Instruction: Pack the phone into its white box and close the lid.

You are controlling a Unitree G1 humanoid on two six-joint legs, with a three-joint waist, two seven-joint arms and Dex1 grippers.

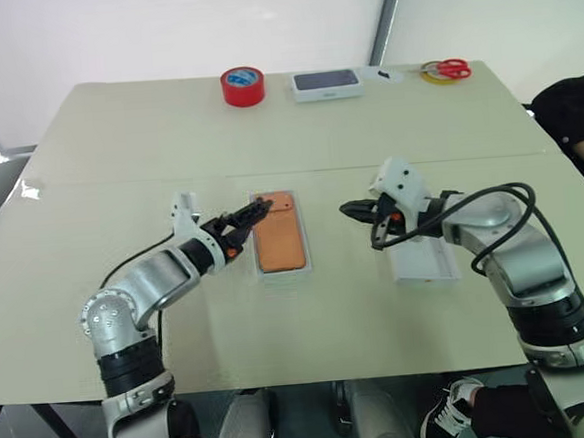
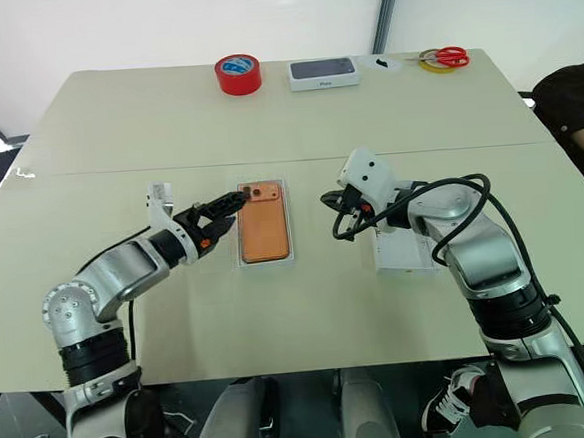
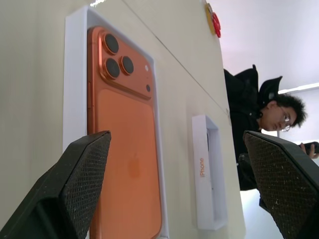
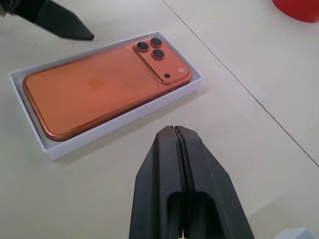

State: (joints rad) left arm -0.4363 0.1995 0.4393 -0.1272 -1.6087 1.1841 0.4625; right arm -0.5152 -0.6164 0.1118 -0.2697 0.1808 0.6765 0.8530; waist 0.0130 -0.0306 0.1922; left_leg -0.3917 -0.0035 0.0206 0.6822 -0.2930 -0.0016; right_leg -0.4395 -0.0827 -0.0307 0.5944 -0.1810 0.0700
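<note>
Beside the packed box: lid comes next

At the box's left edge the left hand (image 1: 240, 223) hovers with its fingers spread wide and nothing between them, tips near the camera end of the phone (image 1: 279, 242). The phone lies back-up inside the white box (image 4: 30, 127), flat and square to its walls, at mid counter (image 1: 310, 328). Across from it the right hand (image 4: 175, 149) has its fingers pressed together, empty, pointing toward the box. The lid (image 3: 207, 172) lies behind that hand, inside facing up. By my reading the phone is seated; the lid must be picked up, turned over, aligned square over the box and lowered evenly so no corner snags
</note>
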